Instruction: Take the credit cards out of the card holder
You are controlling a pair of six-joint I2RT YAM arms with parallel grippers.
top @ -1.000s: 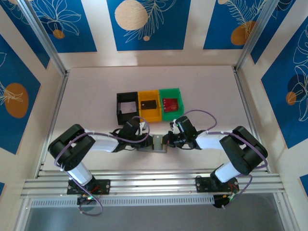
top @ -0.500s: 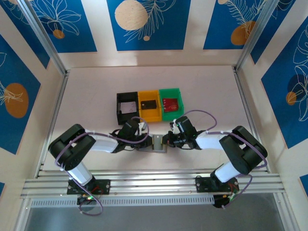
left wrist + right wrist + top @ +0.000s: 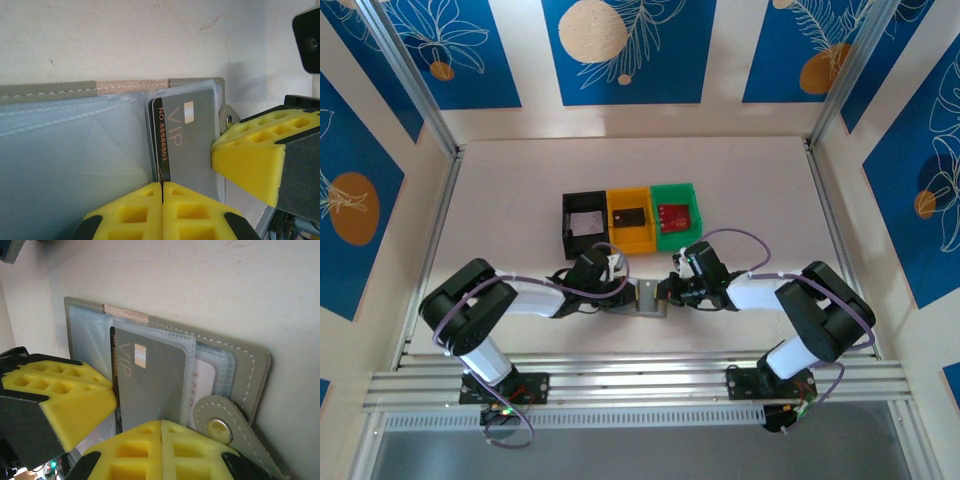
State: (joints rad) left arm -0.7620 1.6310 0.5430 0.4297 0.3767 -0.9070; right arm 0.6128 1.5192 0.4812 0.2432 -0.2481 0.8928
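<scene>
The grey card holder (image 3: 650, 298) lies open on the table between my two grippers. Its pale inner panels (image 3: 65, 150) hold a grey credit card marked VIP (image 3: 192, 135), which sticks out of its pocket. My left gripper (image 3: 162, 186) is shut on that card's dark edge. From the other side, my right gripper (image 3: 161, 424) is shut on the card holder's near edge (image 3: 250, 365), just below the VIP card (image 3: 150, 385). A white credit card with red lettering (image 3: 202, 382) sits in the pocket behind. The snap strap (image 3: 220, 427) lies beside my right fingers.
A black bin (image 3: 584, 222), a yellow bin (image 3: 630, 218) and a green bin (image 3: 676, 213) stand in a row just beyond the holder, each with a card inside. Both arms reach in low from the near edge, and the metal rail (image 3: 640, 380) runs along the front.
The left gripper has closed the last bit onto the card's edge. Both arms and the holder have hardly shifted.
</scene>
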